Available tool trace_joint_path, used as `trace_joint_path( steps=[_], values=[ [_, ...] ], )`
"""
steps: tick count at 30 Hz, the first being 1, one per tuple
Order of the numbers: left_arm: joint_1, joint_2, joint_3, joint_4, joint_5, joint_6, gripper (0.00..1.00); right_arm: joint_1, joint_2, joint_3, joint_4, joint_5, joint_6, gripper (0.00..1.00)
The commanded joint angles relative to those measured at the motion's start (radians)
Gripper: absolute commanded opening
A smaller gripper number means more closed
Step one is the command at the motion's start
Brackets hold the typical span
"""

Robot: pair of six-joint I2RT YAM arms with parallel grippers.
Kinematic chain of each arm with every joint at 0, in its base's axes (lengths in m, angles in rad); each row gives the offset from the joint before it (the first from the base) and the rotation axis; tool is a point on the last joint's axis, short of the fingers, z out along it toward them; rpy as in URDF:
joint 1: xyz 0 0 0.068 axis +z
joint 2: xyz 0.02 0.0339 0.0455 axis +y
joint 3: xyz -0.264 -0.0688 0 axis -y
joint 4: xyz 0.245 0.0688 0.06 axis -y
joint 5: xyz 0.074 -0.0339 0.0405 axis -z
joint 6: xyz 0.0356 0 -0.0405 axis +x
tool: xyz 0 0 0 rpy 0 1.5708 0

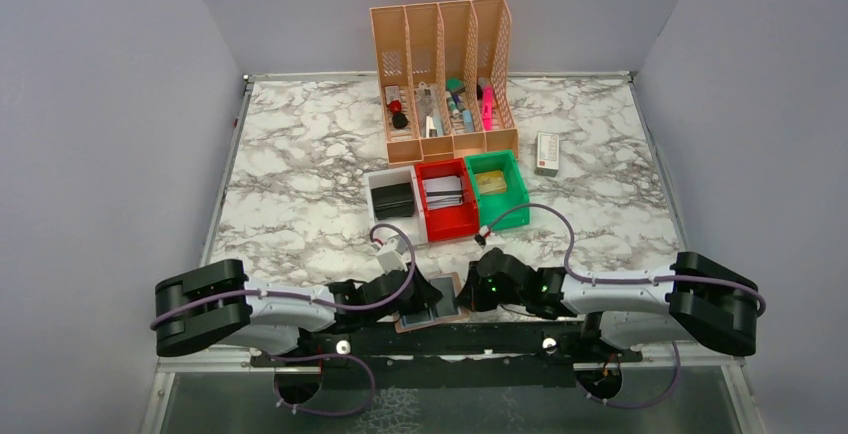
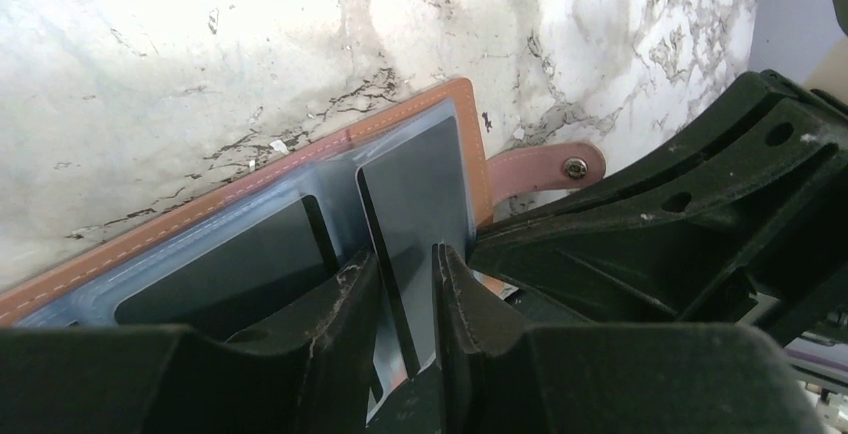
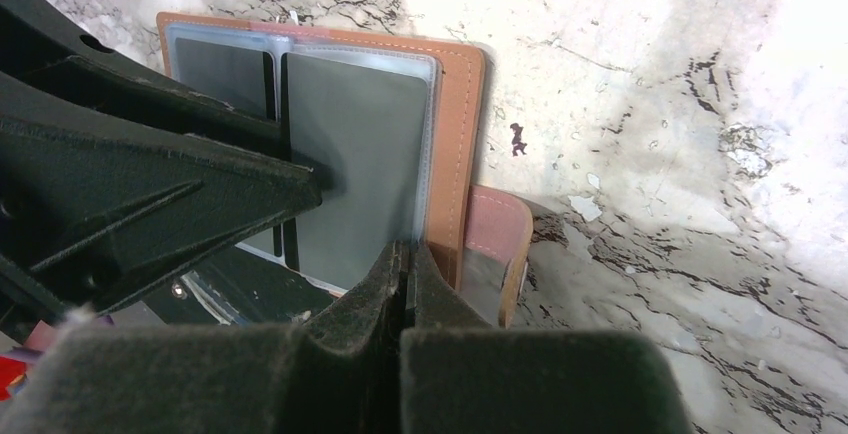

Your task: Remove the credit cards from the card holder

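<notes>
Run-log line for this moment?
card holder: open | left gripper: open astride dark card | right gripper: shut at holder edge

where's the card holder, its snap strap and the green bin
card holder (image 3: pixel 462 134), right wrist view, on its stitched brown border
snap strap (image 2: pixel 540 169), left wrist view, middle of the strap
green bin (image 1: pixel 520 184), top view, on its right wall

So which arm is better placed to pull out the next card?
Left. The left end effector straddles a dark credit card in the card holder, not yet clamped. The right end effector is shut on the holder's edge, apparently pinning it.
</notes>
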Motion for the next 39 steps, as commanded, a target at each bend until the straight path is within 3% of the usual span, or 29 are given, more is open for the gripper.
trace_joint_path(
  steps=[1, 14, 29, 39],
  values=[
    [-0.006, -0.019, -0.033, -0.099, 0.097, 0.076, 0.3, 0.005, 0.047, -0.005, -0.034, 0.014, -0.003, 0.01],
    [-0.005, -0.155, -0.094, -0.07, 0.162, 0.099, 0.24, 0.005, 0.054, -0.005, -0.039, 0.017, 0.004, 0.01],
    [-0.006, -0.114, -0.092, -0.012, 0.131, 0.105, 0.24, 0.005, 0.051, -0.003, -0.034, 0.016, 0.0, 0.01],
    [-0.006, -0.162, -0.12, -0.01, 0.121, 0.094, 0.1, 0.004, 0.052, -0.006, -0.03, 0.015, 0.005, 0.01]
  ],
)
